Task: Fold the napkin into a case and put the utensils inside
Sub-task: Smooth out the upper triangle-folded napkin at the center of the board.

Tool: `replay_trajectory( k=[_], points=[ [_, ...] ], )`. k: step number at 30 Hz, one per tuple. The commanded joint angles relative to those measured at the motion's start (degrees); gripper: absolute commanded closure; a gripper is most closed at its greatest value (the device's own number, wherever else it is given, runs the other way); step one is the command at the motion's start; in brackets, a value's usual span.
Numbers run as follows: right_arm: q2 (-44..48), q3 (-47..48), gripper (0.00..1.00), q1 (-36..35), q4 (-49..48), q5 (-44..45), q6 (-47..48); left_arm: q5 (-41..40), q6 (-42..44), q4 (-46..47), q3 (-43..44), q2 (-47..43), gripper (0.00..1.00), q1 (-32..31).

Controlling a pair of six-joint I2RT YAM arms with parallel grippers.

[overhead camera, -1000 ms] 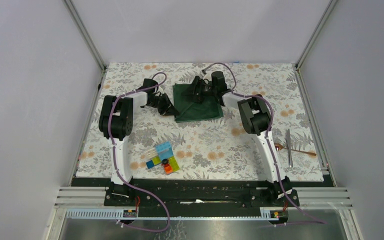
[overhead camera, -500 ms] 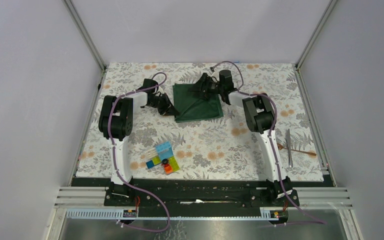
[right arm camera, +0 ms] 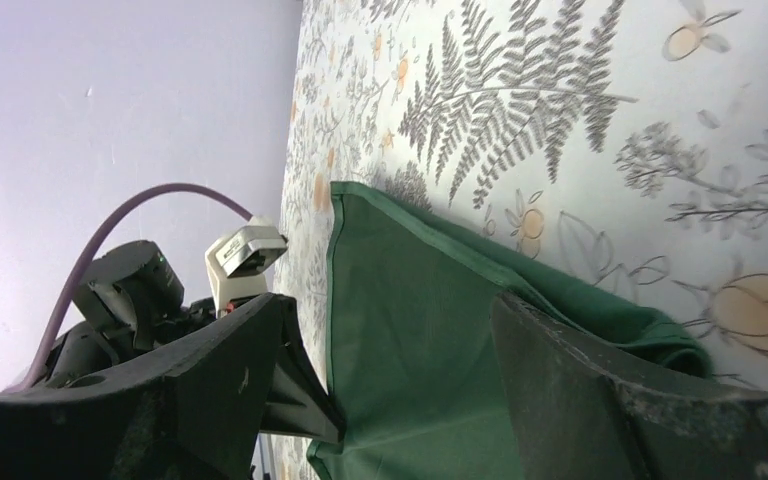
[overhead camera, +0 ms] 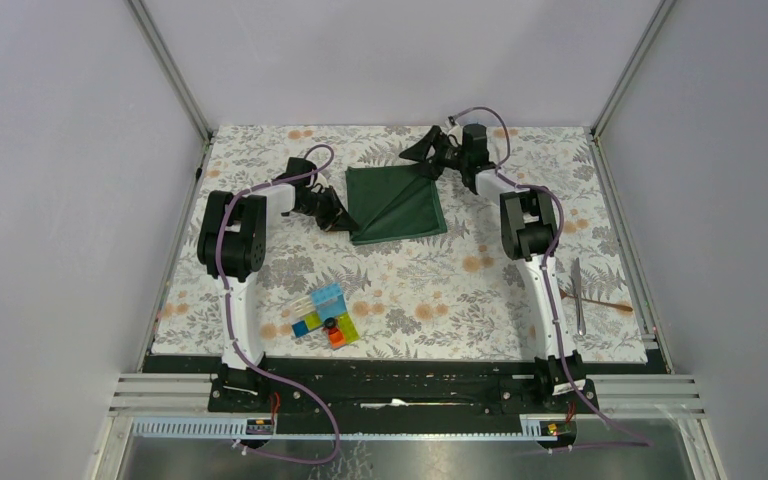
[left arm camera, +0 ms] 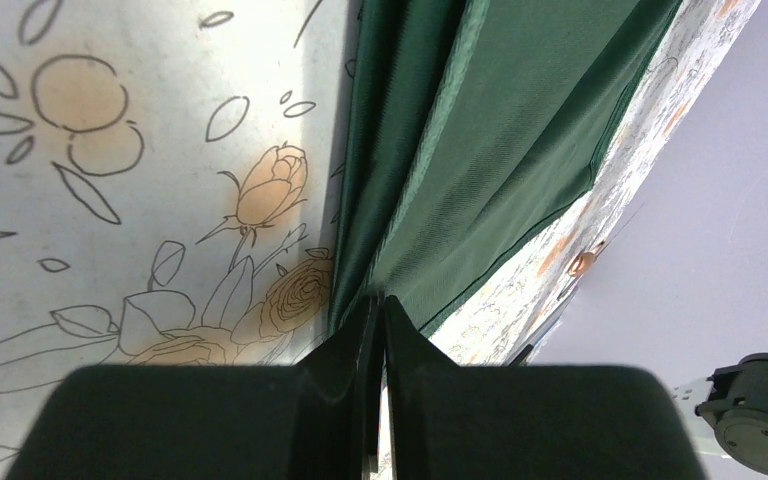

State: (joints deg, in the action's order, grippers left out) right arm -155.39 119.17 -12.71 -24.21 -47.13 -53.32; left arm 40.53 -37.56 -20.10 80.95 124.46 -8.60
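Dark green napkin (overhead camera: pixel 397 205) lies flat, part-folded, on tabletop (overhead camera: pixel 410 290) | our left hand (overhead camera: pixel 334 214) pinches shut on napkin's left edge | our right hand (overhead camera: pixel 422 152), spread wide and empty, hovers off napkin's far right corner | we judge cloth soft, slippery: grip hems and corners

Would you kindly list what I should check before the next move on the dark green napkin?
1. Left gripper shut on the edge of the dark green satin napkin: ok.
2. Right gripper open and empty: ok.
3. Napkin lying flat with a diagonal fold: ok.
4. Copper-coloured spoon and thin silver utensil inside the napkin: not ok, both lie apart from it, to the right.
5. Colourful plastic blocks apart from the napkin: ok.
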Motion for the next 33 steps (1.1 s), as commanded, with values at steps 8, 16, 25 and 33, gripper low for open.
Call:
replay_trajectory(
  k=[8,16,25,33],
  points=[
    [-2.5,5.6,0.16,4.4,12.0,11.9,1.4,-4.4,2.1,-4.6,-1.8,0.7,0.93,-0.8],
    [-1.9,17.0,0.16,5.3,20.7,13.7,4.5,-3.5,2.5,-6.0,1.7,-0.6,0.89,-1.2],
    [15.2,4.9,0.12,7.2,32.2,12.7,16.5,0.3,1.7,-8.1,7.1,-7.1,0.68,-1.1],
    [35.0,-36.0,0.13,3.6,6.8,4.8,5.8,1.4,-3.0,-3.4,25.2,1.2,0.76,0.0]
  ],
)
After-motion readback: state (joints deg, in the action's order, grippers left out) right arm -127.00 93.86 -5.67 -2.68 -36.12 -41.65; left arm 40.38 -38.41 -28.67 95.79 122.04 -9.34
